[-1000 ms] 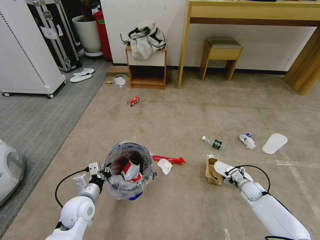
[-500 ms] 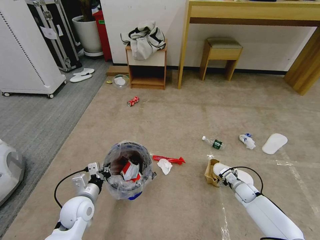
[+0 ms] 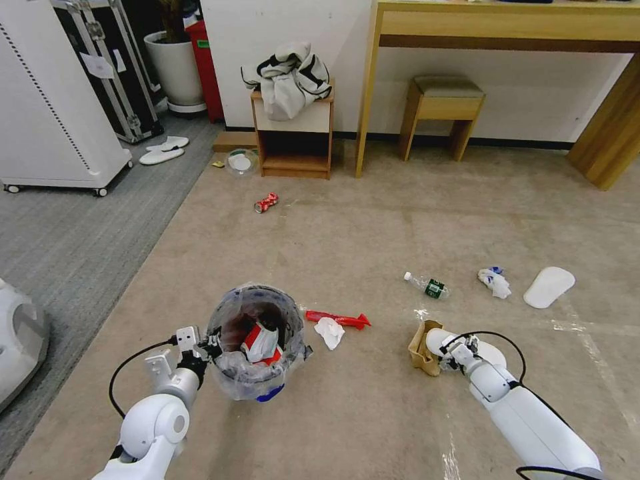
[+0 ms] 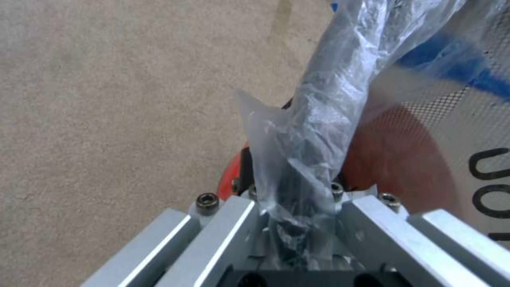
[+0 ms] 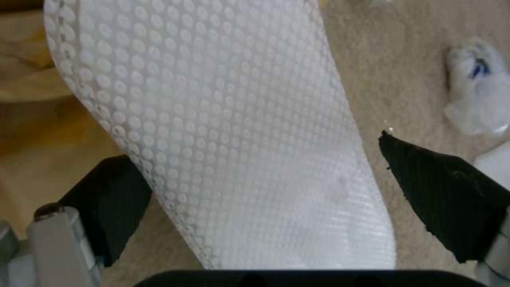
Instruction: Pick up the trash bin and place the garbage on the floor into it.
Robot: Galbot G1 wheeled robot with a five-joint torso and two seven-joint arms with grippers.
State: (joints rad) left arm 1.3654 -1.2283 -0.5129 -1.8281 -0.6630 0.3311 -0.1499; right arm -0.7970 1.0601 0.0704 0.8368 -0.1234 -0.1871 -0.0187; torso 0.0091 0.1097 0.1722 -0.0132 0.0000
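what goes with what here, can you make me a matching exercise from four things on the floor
Things:
1. trash bin
2. crushed can
3. brown carton
4. clear bottle

Places:
a. touching the slipper under the right hand
b. rim gripped by the left hand
c. near the small wooden shelf
d. beside a crumpled tissue

Pairs: 1-b, 2-c, 3-a, 4-d

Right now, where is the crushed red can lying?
In the head view, the crushed red can lies on the beige carpet, far ahead and left of centre, just before the small wooden cabinet.
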